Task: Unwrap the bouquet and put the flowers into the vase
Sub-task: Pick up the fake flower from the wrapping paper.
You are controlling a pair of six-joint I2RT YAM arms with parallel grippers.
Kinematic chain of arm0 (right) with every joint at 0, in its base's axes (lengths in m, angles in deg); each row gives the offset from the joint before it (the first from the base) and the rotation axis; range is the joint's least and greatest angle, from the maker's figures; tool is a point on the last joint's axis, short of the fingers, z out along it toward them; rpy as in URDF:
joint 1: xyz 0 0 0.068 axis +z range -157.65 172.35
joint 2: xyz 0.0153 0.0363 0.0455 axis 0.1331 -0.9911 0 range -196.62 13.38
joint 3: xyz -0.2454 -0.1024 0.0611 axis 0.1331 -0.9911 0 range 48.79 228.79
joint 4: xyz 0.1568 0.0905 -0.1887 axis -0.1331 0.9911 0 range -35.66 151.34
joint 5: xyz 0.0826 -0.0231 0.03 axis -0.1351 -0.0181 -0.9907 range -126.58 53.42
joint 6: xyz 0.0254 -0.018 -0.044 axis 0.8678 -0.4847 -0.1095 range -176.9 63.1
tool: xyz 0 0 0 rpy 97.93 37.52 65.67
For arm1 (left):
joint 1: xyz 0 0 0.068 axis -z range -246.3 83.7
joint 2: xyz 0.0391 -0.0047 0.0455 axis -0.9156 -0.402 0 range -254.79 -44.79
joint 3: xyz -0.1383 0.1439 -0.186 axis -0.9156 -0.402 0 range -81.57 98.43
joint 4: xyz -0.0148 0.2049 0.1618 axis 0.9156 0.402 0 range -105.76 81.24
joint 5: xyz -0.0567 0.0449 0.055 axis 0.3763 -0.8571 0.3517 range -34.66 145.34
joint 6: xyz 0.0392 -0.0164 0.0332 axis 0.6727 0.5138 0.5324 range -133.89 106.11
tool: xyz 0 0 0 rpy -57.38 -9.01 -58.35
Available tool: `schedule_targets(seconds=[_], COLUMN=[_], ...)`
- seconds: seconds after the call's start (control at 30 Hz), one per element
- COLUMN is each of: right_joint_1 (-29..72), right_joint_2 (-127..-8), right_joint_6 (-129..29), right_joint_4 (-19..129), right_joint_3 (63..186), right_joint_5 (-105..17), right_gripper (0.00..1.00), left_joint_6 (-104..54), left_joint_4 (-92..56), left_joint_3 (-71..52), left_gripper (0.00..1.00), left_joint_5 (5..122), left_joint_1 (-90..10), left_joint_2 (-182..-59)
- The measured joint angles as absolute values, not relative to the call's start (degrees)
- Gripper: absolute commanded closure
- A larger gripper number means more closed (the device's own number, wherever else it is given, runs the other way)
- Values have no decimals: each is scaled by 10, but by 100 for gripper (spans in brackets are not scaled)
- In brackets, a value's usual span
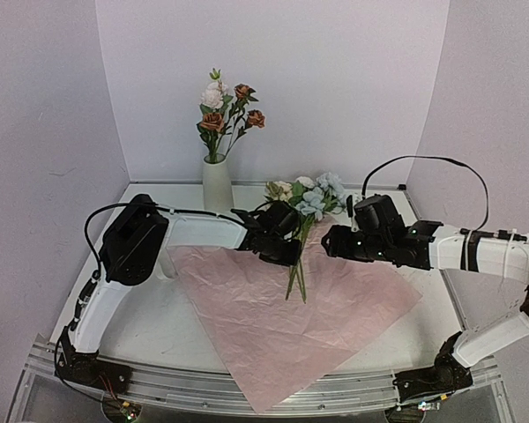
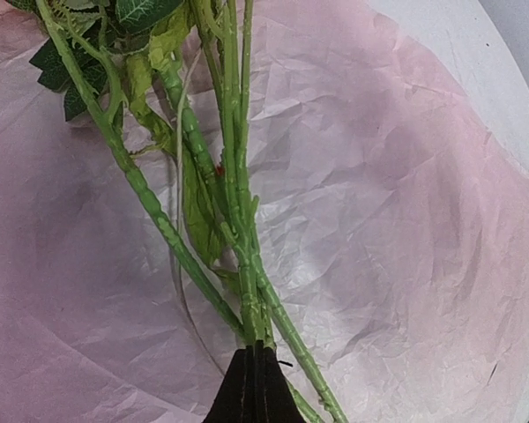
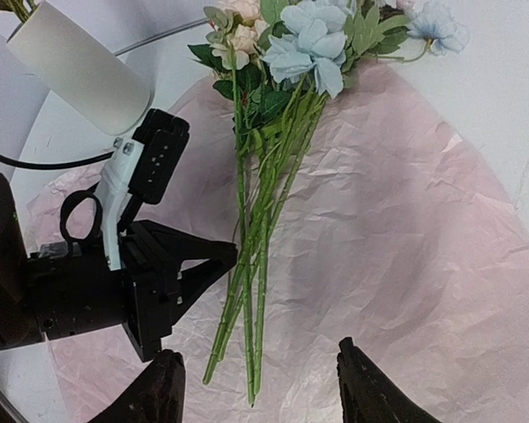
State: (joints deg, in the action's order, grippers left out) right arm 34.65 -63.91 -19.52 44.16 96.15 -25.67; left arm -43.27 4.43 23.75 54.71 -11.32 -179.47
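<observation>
The bouquet is undone: its lilac-pink paper lies spread flat under a loose bunch of flowers with pale blue and cream blooms. Their green stems run down the sheet. My left gripper is shut, and the stems meet the seam of its jaws; in the top view it reaches in from the left. The right gripper stands open, held off to the right of the stems with nothing between its fingers. The off-white vase stands at the back, holding rust-orange and pale roses.
White walls close in the back and both sides of the table. The vase stands close behind the left gripper. A black cable runs along the left arm. The metal rail marks the near edge.
</observation>
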Motion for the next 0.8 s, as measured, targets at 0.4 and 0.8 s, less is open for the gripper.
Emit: schedule_targets(seconds=[0.4, 0.8], right_joint_1=[331, 329], right_joint_2=[-631, -634], right_joint_6=[-213, -209], right_joint_4=[452, 456], right_joint_3=[973, 975], right_joint_5=[-253, -258], right_gripper=[40, 40], left_joint_6=[-424, -418], left_joint_4=[52, 59], left_joint_3=[238, 244], left_gripper=[65, 61], left_joint_5=[542, 572], left_joint_1=[-113, -113], left_joint_2=[-1722, -1742])
